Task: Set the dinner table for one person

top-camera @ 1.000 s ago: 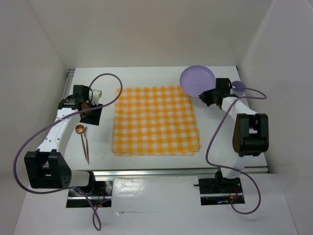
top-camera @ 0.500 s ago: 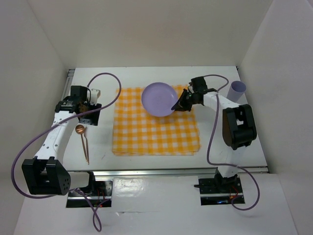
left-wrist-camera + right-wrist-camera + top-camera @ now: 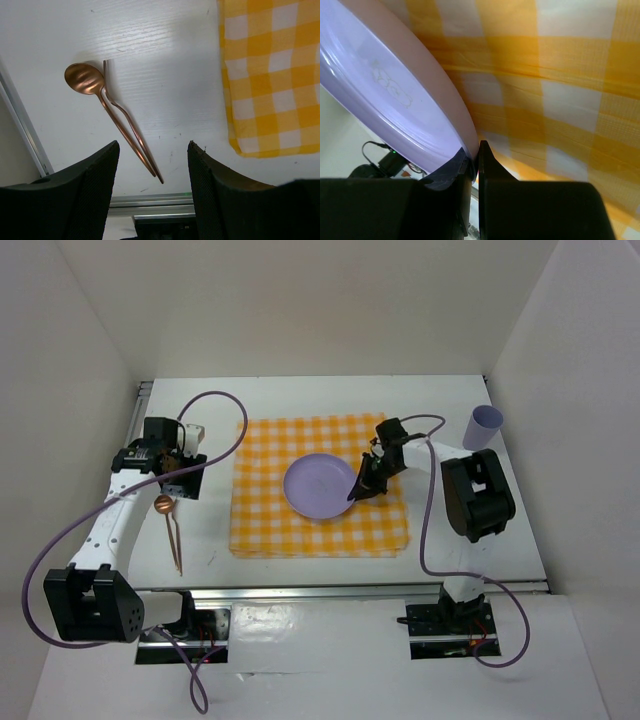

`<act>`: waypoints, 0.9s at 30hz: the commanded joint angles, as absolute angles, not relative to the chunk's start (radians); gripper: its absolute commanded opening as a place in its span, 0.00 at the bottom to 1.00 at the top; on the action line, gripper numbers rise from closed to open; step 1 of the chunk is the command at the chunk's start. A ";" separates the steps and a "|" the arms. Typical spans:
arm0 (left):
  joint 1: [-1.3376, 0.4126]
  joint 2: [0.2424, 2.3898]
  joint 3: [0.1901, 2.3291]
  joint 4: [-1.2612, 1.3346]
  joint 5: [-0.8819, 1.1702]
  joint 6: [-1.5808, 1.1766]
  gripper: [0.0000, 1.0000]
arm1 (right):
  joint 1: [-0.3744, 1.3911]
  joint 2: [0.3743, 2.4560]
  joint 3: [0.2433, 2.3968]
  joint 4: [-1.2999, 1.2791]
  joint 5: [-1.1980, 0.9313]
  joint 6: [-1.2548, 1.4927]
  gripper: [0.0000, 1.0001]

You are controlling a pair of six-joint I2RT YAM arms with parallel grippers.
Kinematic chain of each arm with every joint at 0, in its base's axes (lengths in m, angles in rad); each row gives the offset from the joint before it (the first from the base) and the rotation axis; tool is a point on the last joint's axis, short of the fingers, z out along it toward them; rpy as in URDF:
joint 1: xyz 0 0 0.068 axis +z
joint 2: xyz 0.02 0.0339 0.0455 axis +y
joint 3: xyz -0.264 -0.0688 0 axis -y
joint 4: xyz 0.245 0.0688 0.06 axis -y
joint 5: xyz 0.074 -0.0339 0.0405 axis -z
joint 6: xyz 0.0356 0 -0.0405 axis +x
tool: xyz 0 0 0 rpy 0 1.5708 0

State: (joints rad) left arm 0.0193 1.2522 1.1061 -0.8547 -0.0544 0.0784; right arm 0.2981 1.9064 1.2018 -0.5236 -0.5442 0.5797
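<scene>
A lilac plate (image 3: 319, 486) hangs over the middle of the orange-and-white checked cloth (image 3: 270, 515) on the white dinner table (image 3: 300, 395). My right gripper (image 3: 357, 488) is shut on the plate's right rim; in the right wrist view the plate (image 3: 395, 95) is pinched between the fingers (image 3: 492, 190) above the cloth (image 3: 560, 100). A copper spoon (image 3: 164, 505) and a thin copper utensil (image 3: 176, 540) lie left of the cloth. My left gripper (image 3: 176, 475) is open and empty above them; the spoon (image 3: 85, 80) shows in the left wrist view.
A lilac cup (image 3: 485, 425) stands at the far right of the table. White walls enclose the table on three sides. A metal rail (image 3: 330, 588) runs along the near edge. Purple cables loop over both arms.
My right gripper has carried the plate from the far right corner leftward and toward me, to over the middle of the cloth. The left arm has barely moved.
</scene>
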 commanded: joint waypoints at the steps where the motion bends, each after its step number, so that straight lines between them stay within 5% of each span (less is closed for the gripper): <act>1: 0.026 1.227 1.103 -0.857 -0.060 0.091 0.64 | 0.333 1.862 1.183 -0.534 -0.542 0.557 0.00; 19: 0.026 1.236 1.103 -0.848 -0.087 0.100 0.64 | 0.408 1.934 1.256 -0.597 -0.390 0.566 0.02; 22: 0.026 1.236 1.103 -0.848 -0.098 0.100 0.64 | 0.408 1.924 1.256 -0.609 -0.365 0.566 0.51; 24: 0.026 1.236 1.103 -0.839 -0.132 0.100 0.65 | 0.408 1.898 1.266 -0.621 -0.339 0.566 0.72; 27: 0.035 1.252 1.103 -0.839 -0.175 0.091 0.65 | 0.417 1.841 1.299 -0.656 -0.281 0.566 0.86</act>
State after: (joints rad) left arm 0.0204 1.2526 1.1061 -0.8524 -0.1226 0.0799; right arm 0.4084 1.9106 1.2507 -0.5949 -0.3695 0.5831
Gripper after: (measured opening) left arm 0.652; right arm 0.807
